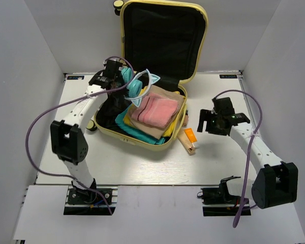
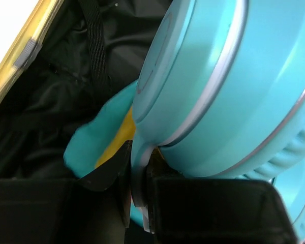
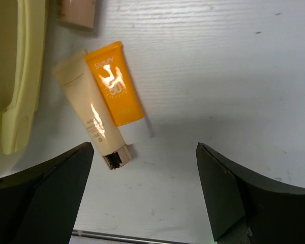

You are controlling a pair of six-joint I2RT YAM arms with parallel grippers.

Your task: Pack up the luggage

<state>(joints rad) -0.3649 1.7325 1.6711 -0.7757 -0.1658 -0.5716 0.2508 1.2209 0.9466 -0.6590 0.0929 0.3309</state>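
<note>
Only readable print I can find is on the orange tube in the upper left of the right wrist view: a big white "50" under a brand word that looks like "SVMY", while the cream tube touching it carries lettering too small and glared to read.

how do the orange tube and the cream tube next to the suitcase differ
The orange tube is bright orange with white print; the cream tube is pale beige. The cream tube is longer than the orange tube and ends in a shiny gold cap. Both lie flat on the table, side by side.
</note>
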